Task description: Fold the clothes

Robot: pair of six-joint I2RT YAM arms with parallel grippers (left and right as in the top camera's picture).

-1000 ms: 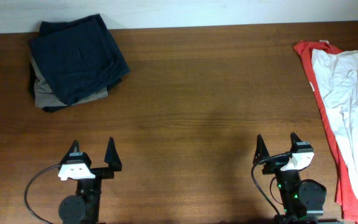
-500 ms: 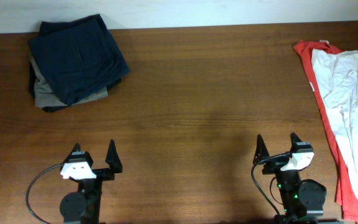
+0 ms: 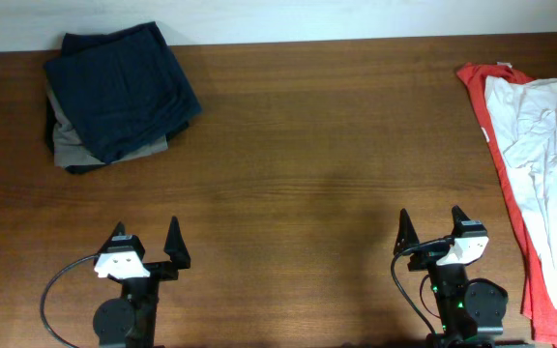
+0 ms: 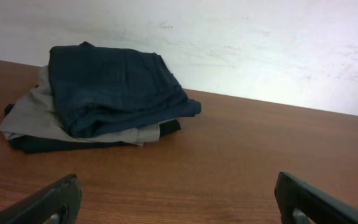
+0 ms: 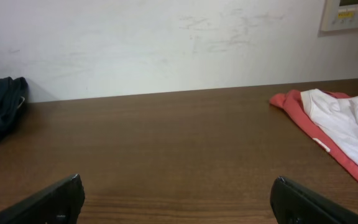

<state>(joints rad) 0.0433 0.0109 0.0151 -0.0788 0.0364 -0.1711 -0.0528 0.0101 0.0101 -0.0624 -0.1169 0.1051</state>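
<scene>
A folded stack of clothes lies at the table's far left: dark navy shorts (image 3: 122,89) on top of grey-khaki shorts (image 3: 66,147), with a dark garment underneath. The stack also shows in the left wrist view (image 4: 114,87). A red garment (image 3: 511,184) with white garments (image 3: 542,135) on it lies unfolded along the right edge, also seen in the right wrist view (image 5: 347,134). My left gripper (image 3: 145,236) is open and empty near the front edge. My right gripper (image 3: 431,223) is open and empty near the front right.
The brown wooden table (image 3: 317,155) stretches between the two piles. A pale wall (image 5: 166,43) runs along the far edge. Black cables loop beside both arm bases at the front.
The left arm shifted very slightly. Nothing else has moved.
</scene>
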